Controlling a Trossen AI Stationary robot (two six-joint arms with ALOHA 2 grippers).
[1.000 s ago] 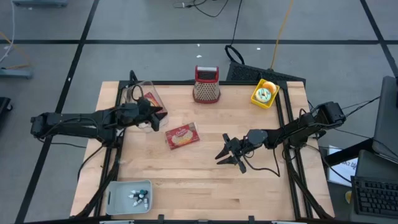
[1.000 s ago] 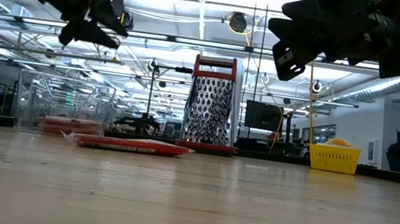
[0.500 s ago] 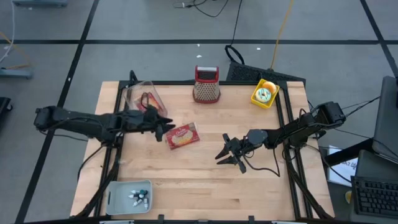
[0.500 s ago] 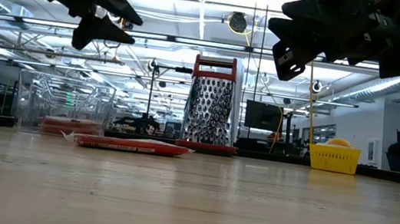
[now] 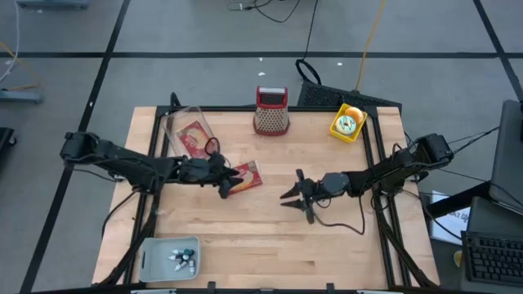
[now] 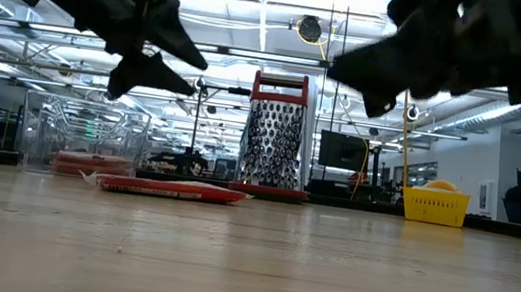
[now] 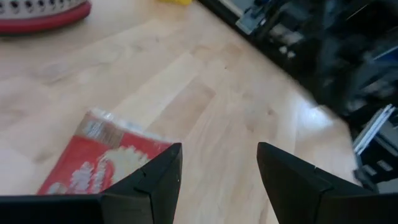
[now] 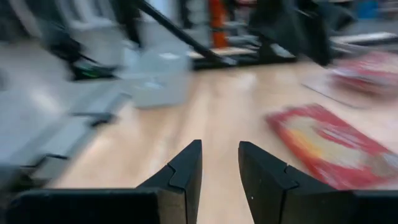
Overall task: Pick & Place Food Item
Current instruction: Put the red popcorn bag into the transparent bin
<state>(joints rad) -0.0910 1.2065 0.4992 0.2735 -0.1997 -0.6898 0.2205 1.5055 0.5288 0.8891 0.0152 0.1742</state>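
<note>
A flat red food packet (image 5: 248, 176) lies on the wooden table (image 5: 270, 245) a little left of centre; it also shows in the low view (image 6: 169, 189) and in the left wrist view (image 7: 106, 165). My left gripper (image 5: 229, 180) hovers open above the packet's left end, well clear of the table (image 6: 165, 68), with nothing between its fingers (image 7: 217, 168). My right gripper (image 5: 296, 196) hangs open to the right of the packet, pointing toward it (image 8: 219, 168). From there the packet (image 8: 329, 146) lies some way ahead.
A clear container (image 5: 186, 131) holding another red packet lies at the far left. A box grater (image 5: 271, 110) and a yellow bin (image 5: 346, 122) stand along the far edge. A grey tray (image 5: 170, 257) of small items sits at the near left corner.
My left gripper has travelled from beside the clear container toward the table's right edge and down, and now hangs over the packet's left end, still open. My right gripper has stayed in place and swung its fingers a little toward the packet.
</note>
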